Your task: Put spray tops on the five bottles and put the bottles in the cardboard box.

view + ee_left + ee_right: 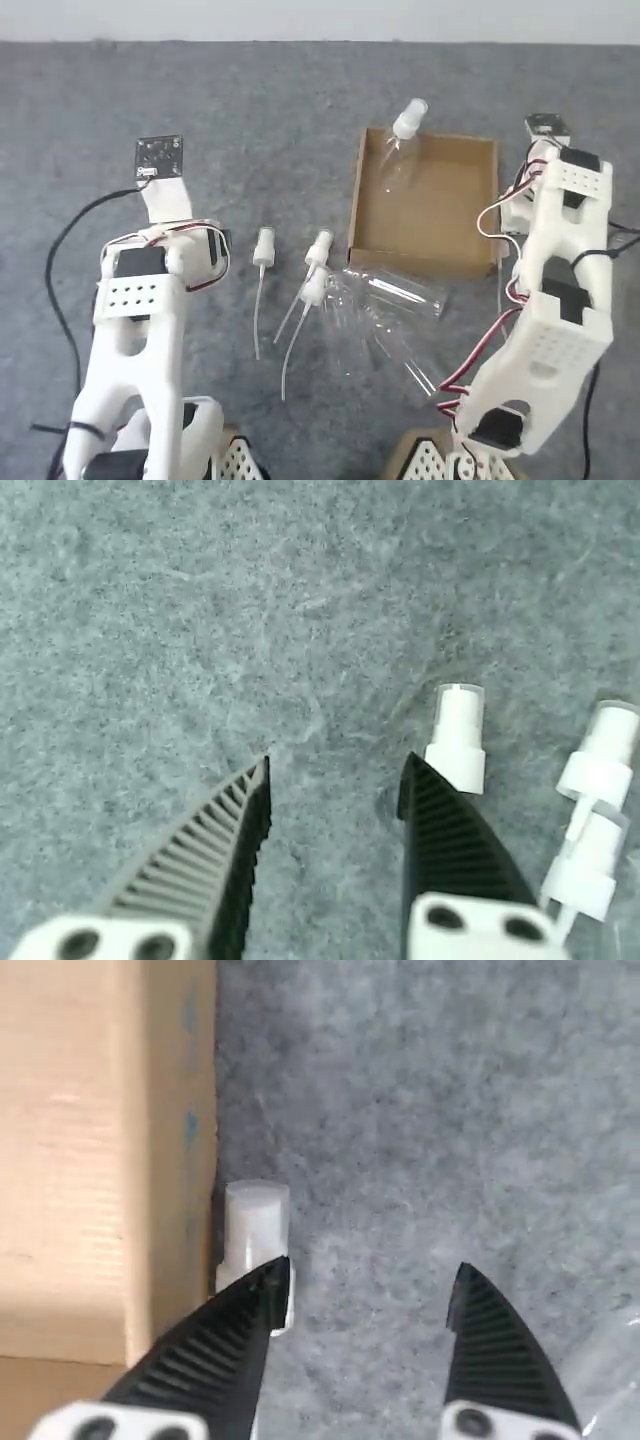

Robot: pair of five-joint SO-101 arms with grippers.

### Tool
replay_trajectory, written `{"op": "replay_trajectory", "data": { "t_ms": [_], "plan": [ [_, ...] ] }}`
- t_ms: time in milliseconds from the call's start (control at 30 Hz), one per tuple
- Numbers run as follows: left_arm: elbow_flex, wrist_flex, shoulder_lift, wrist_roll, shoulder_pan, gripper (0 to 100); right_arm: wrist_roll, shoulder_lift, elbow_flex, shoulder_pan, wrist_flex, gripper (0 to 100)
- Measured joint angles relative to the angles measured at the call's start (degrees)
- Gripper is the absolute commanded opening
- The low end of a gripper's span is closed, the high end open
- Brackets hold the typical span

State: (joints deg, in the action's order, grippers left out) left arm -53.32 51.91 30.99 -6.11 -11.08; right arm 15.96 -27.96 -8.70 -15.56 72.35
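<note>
Progress roughly one of five, by my read; one capped bottle [398, 150] is in the cardboard box [455, 195], leaning on the rim at the box's 11 o'clock corner with its sprayer poking out; the box sits at 1 o'clock from the middle of the counter [250, 130]. Bare bottles [395, 300] lie heaped on the grey counter at 6 o'clock of the box, clear and overlapping, exact count hard to tell; none shows a top fitted. Three loose spray tops [320, 245] lie at 9 o'clock of that heap, tubes trailing toward 6 o'clock. Left end effector [335, 780] is spread partway, holding nothing, over bare counter; nearest top [457, 735] is just beside one fingertip, not between them. Right end effector [372, 1275] is also spread and empty; another top [255, 1222] lies right up against the box's outer wall, just at one fingertip. Left to do: cap the remaining bottles, then box them; next move is likely a grab on a top; clear bottles may roll when nudged.
</note>
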Motion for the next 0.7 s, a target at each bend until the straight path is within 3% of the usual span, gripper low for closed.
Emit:
{"op": "replay_trajectory", "data": {
  "t_ms": [700],
  "plan": [
    [0.0, 0.0, 0.0, 0.0, 0.0, 20, 0.0, 1.58, 0.0, 1.67, 2.9, 22.4]
  ]
}}
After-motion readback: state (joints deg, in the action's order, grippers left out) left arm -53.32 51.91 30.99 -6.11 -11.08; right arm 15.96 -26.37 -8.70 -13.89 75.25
